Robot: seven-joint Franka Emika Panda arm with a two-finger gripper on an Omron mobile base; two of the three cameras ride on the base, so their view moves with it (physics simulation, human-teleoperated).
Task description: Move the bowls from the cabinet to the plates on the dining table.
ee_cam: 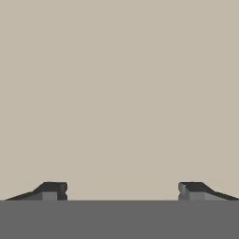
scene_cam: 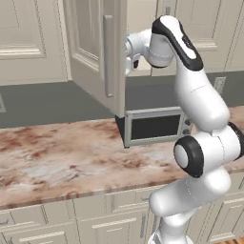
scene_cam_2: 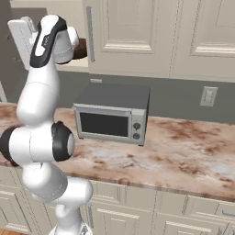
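The beige cabinet [scene_cam: 90, 47] stands with its door swung open, and my hand is behind the door, in front of the cabinet. A sliver of the dark-brown wooden bowl [scene_cam_2: 83, 48] shows on the pale inner shelf [scene_cam_2: 77, 64], just right of my wrist. In the hand view my gripper [ee_cam: 122, 190] is open, its fingertips [ee_cam: 52, 190] far apart with nothing between them, facing the plain beige inner side of the door. The fingers are not touching the bowl. The plates and the dining table are out of view.
A grey microwave [scene_cam: 155, 126] sits on the pinkish-brown marbled counter [scene_cam: 57, 157] right below the open cabinet. The door's long metal handle [scene_cam: 108, 55] hangs beside my forearm. Closed cabinets [scene_cam_2: 174, 32] are to the right, and a wall outlet [scene_cam_2: 208, 96] is on the grey backsplash.
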